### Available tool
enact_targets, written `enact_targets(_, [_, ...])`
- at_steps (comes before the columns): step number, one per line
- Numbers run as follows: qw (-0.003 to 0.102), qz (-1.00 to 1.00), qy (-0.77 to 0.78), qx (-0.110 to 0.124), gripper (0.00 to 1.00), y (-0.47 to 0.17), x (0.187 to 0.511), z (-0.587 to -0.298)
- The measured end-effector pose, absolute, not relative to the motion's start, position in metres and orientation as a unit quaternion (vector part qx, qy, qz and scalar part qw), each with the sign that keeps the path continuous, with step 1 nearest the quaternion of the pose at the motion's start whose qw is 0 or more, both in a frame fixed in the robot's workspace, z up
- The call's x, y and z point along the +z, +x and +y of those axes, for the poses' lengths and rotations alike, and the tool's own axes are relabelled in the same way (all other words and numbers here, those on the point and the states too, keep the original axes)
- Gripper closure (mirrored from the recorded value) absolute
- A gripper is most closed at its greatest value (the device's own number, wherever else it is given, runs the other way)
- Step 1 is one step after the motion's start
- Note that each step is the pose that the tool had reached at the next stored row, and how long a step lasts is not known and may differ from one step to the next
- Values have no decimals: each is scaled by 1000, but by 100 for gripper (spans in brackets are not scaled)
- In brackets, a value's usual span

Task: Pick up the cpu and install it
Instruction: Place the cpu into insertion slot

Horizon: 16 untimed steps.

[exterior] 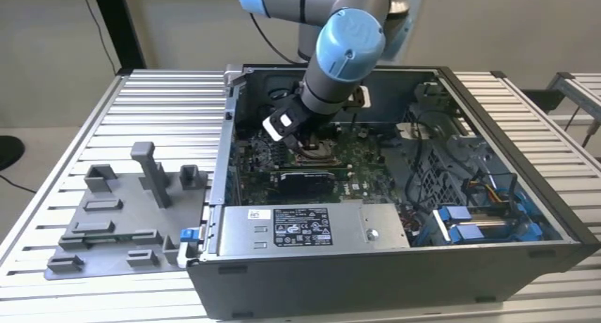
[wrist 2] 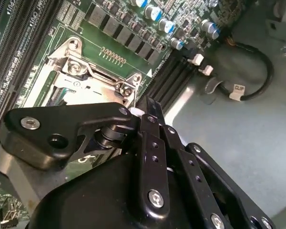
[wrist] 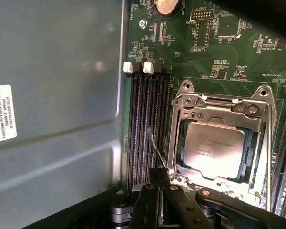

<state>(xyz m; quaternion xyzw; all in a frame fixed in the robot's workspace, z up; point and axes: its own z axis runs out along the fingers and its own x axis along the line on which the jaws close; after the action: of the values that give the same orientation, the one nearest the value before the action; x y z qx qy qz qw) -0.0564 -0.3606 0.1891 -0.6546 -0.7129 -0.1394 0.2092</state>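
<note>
The blue and grey arm (exterior: 348,41) reaches down into an open computer case (exterior: 376,284) that lies on a ribbed metal table (exterior: 160,112). Its black gripper (exterior: 302,141) hangs low over the green board (exterior: 362,157), right above the socket.

The cpu (wrist: 214,148) is not in the gripper. It lies flat in the socket with its pale silver top facing up, and the metal socket frame (wrist: 224,106) goes all the way around it. In the first wrist view the gripper (wrist: 159,177) sits just beside one edge of that frame. A thin wire lever (wrist: 155,145) stands between the frame and the long black memory slots (wrist: 143,129), with the gripper tip very near it — I cannot tell if the two touch.

In the second wrist view the gripper (wrist 2: 148,107) looks pinched together with nothing held in it, though its big black body hides much of the tip, so I am not quite sure. The shiny socket frame (wrist 2: 81,71) shows just past it.

A silver box with a white label (exterior: 376,231) sits at the near wall of the case. A grey plastic tray (exterior: 103,245) with little posts rests on the table, just beside the case on the exterior view's left.
</note>
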Motion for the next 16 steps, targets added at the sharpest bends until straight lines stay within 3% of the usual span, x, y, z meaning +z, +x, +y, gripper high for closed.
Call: enact_targets(16, [209,-713,-655,-139,100,-43,177,-358])
